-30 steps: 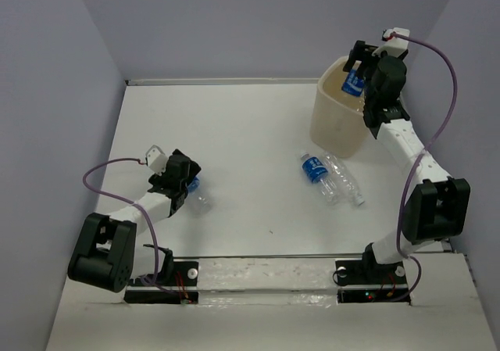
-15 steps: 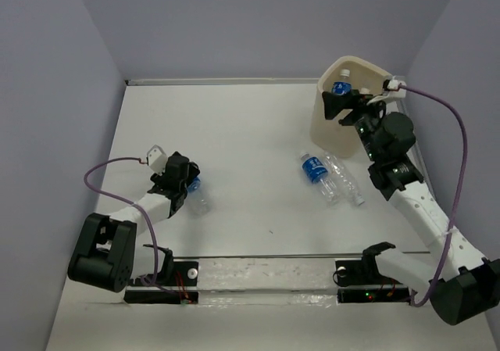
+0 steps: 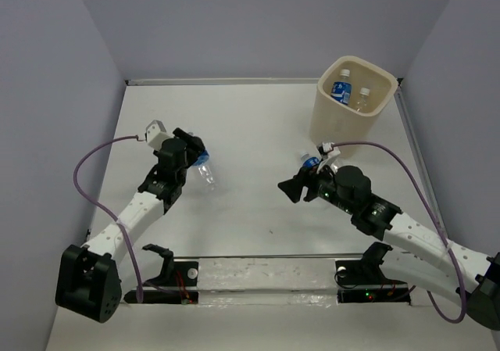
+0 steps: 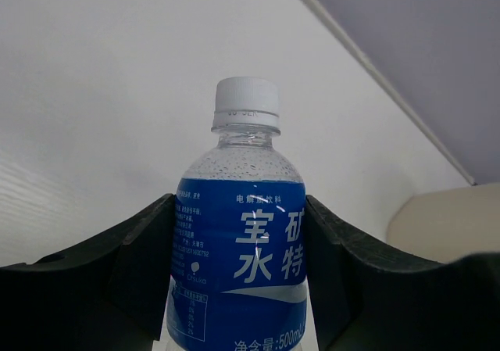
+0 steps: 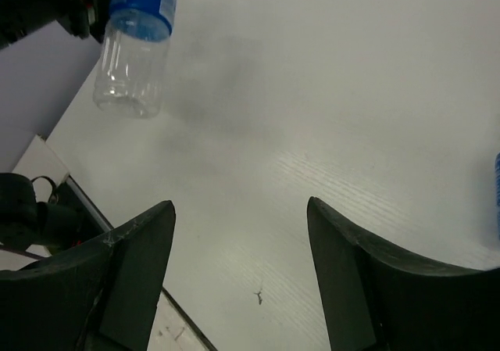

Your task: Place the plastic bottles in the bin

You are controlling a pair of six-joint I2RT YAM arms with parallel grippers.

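Note:
My left gripper (image 3: pixel 195 158) is shut on a clear plastic bottle (image 3: pixel 207 174) with a blue label, holding it off the table on the left. In the left wrist view both black fingers press on the label of this bottle (image 4: pixel 238 265), white cap pointing away. The cream bin (image 3: pixel 326 120) stands at the back right with two bottles (image 3: pixel 341 86) inside. My right gripper (image 3: pixel 295 188) hangs open and empty over the table's middle. Just behind it a blue-labelled bottle (image 3: pixel 310 162) lies on the table, mostly hidden by the arm. In the right wrist view the right gripper (image 5: pixel 240 206) frames bare table.
The bin's lower side shows at the right of the left wrist view. Purple walls close in the table on the left, back and right. The held bottle (image 5: pixel 137 54) appears at the upper left of the right wrist view. Arm bases and a rail line the near edge.
My left gripper closed on the bottle and lifted it off the table. My right arm left a bottle in the bin and swung back down to the table's middle.

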